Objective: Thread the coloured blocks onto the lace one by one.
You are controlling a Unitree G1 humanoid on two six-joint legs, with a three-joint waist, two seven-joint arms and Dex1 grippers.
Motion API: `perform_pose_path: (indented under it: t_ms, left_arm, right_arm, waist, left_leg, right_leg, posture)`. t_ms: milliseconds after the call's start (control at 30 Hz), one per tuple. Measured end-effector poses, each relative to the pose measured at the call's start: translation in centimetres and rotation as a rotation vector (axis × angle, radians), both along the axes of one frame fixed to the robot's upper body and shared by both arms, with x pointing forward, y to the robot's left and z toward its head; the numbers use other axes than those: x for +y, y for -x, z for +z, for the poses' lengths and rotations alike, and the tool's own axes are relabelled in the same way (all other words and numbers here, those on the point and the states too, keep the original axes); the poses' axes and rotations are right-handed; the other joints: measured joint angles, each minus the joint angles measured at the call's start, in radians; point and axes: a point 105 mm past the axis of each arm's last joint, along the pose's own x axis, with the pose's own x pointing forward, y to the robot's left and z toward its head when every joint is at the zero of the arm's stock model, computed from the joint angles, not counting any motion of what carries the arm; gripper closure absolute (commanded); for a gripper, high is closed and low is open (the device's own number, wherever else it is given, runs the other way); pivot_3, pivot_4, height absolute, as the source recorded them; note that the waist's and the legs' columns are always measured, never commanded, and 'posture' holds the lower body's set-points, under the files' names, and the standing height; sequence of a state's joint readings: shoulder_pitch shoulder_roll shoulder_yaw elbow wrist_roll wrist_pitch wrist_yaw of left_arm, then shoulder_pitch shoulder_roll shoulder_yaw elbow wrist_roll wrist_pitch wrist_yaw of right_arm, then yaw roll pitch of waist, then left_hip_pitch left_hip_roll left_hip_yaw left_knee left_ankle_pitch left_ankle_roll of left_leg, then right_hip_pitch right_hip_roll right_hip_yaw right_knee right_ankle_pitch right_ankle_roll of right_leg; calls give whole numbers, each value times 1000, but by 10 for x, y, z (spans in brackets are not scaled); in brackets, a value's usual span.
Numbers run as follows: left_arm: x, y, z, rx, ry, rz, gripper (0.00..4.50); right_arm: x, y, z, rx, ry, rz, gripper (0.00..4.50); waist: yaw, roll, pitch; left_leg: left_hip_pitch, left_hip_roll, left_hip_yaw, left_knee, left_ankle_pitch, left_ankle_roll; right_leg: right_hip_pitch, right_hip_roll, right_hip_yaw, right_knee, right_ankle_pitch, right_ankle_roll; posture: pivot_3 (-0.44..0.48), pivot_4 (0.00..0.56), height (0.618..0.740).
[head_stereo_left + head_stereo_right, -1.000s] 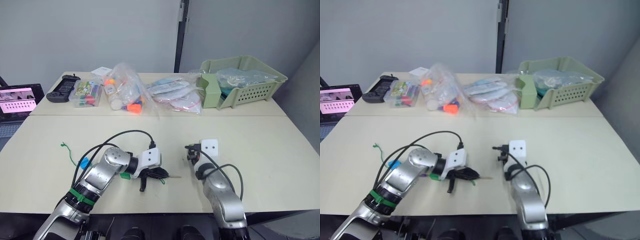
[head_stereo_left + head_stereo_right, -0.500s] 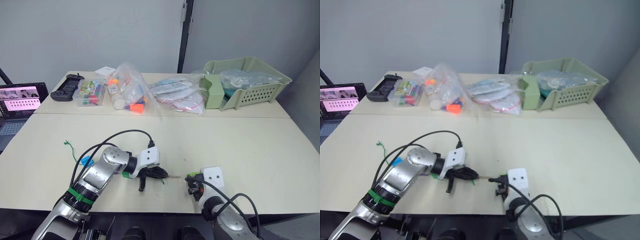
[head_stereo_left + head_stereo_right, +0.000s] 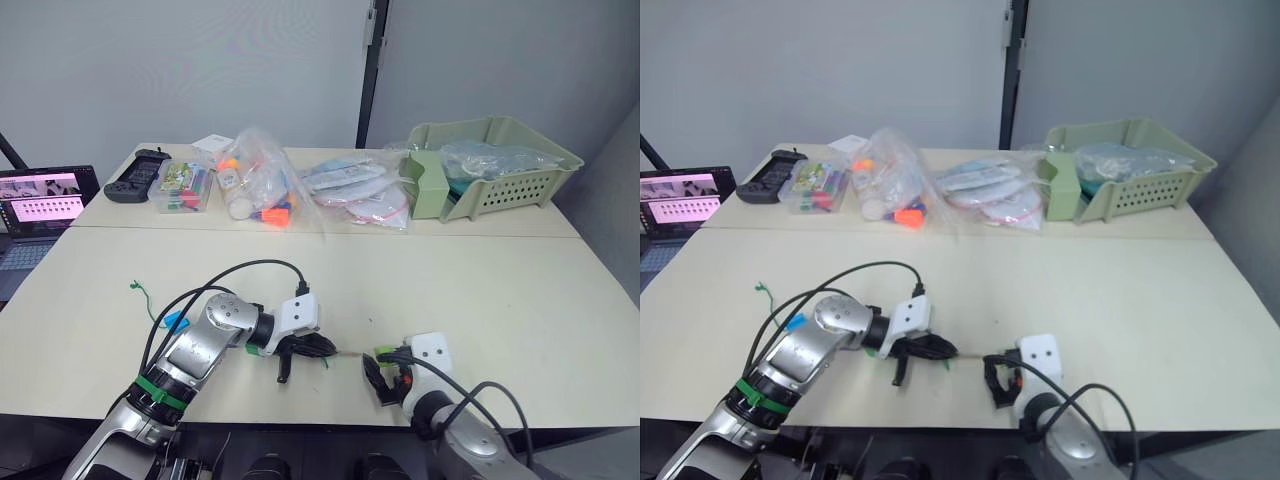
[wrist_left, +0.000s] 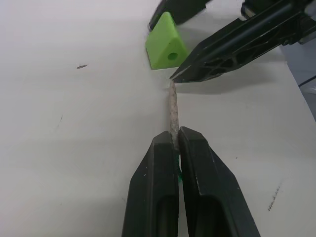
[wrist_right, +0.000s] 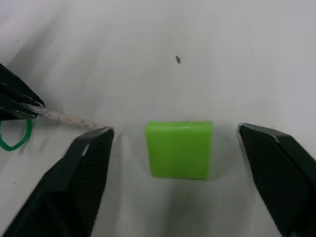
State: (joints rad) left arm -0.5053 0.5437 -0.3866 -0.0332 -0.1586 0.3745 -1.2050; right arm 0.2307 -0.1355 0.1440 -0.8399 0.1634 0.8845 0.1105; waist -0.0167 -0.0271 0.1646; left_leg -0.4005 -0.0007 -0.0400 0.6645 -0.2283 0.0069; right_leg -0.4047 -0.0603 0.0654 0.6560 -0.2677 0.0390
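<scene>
Our left gripper (image 4: 174,148) pinches the lace (image 4: 172,111) by its pale tip. Our right gripper (image 5: 173,148) straddles the light green block (image 5: 178,149), fingers spread, near the tabletop's (image 3: 480,290) front edge.

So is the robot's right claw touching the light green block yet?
Apart. In the right wrist view the light green block lies on the table between the open right gripper fingers, with bare table showing on each side.

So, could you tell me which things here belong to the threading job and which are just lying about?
Job: light green block between the open right gripper fingers; lace tip pinched in the left gripper; blue block.

Lying about: green basket, bagged toys, black controller, laptop.
</scene>
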Motion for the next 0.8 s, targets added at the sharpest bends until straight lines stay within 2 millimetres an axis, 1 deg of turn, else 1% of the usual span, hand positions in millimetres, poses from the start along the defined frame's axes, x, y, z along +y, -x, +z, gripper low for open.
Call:
perform_pose_path:
  t_ms: [67, 100, 200, 267, 333, 367, 400, 467, 533, 667, 733, 800]
  left_arm:
    - [-1, 0, 0, 0, 3, -1, 4500]
    - [-1, 0, 0, 0, 4, -1, 4500]
    - [-1, 0, 0, 0, 5, 2, 4500]
    - [-2, 0, 0, 0, 8, 1, 4500]
    - [-2, 0, 0, 0, 8, 3, 4500]
    - [-3, 0, 0, 1, 10, 2, 4500]
    - [-3, 0, -1, 1, 10, 3, 4500]
    - [-3, 0, -1, 3, 14, 3, 4500]
    - [-2, 0, 0, 7, 24, 7, 4500]
    - [3, 1, 3, 20, 46, 8, 4500]
    - [9, 0, 5, 21, 59, 24, 4500]
    - [10, 2, 8, 21, 69, 19, 4500]
  right_arm:
    - [1, -2, 21, -83, 27, 89, 20]
    - [1, -2, 28, -110, 38, 122, 20]
    - [3, 1, 55, -192, 66, 338, 20]
    - [1, 6, 62, -189, 87, 464, 20]
    - [-2, 12, 60, -123, 121, 641, 20]
    - [-7, 11, 57, -86, 148, 697, 20]
    - [-14, 8, 55, -47, 174, 757, 20]
    - [-29, -1, 53, -11, 236, 825, 20]
    - [-35, -10, 47, -2, 288, 887, 20]
    - [-42, -24, 23, 31, 356, 978, 20]
    - [-41, -27, 17, 29, 375, 1014, 20]
    - [-36, -31, 15, 5, 384, 1039, 20]
  waist:
    - [-1, 0, 0]
    - [-1, 0, 0]
    - [-1, 0, 0]
    - [-1, 0, 0]
    - [-1, -1, 0]
    - [-1, -1, 0]
    - [-1, -1, 1]
    - [0, -1, 1]
    - [0, -1, 1]
    - [-2, -1, 1]
    - [-2, -1, 1]
    - [0, -1, 1]
  left_leg:
    - [0, 0, 0, 0, 0, 0]
    - [0, -1, 0, 0, 0, 0]
    - [1, 0, 0, 0, 0, 0]
    - [1, 0, 0, 0, 0, 0]
    - [1, -1, 2, 0, 0, 0]
    - [1, -1, 4, 1, 0, 0]
    - [2, -1, 7, 1, 0, 0]
    - [2, 0, 10, 1, 0, 0]
    - [1, 0, 11, 1, 0, 0]
    - [0, 0, 12, 1, 0, 0]
    - [0, 0, 11, 1, 0, 0]
    - [0, 0, 11, 1, 0, 0]
  right_leg:
    - [0, 0, 0, 0, 0, 0]
    - [0, 1, 0, 0, 0, 0]
    - [1, 1, 0, 0, 0, 0]
    - [1, 1, 0, 0, 0, 0]
    - [2, 1, 0, -1, 0, 0]
    - [2, 1, 0, -1, 0, 0]
    - [3, 1, 0, -1, 0, 0]
    - [3, 1, 0, -1, 0, 0]
    - [2, 2, 0, -1, 0, 0]
    - [0, 1, 1, -1, 0, 0]
    - [0, 1, 1, -1, 1, 0]
    - [0, 1, 2, -1, 1, 1]
  posture:
    - [0, 150, 740]
    - [0, 150, 740]
    - [0, 150, 740]
    - [0, 150, 740]
    - [0, 150, 740]
    - [0, 150, 740]
    - [0, 150, 740]
    - [0, 150, 740]
    - [0, 150, 740]
    - [0, 150, 740]
    - [0, 150, 740]
    - [0, 150, 740]
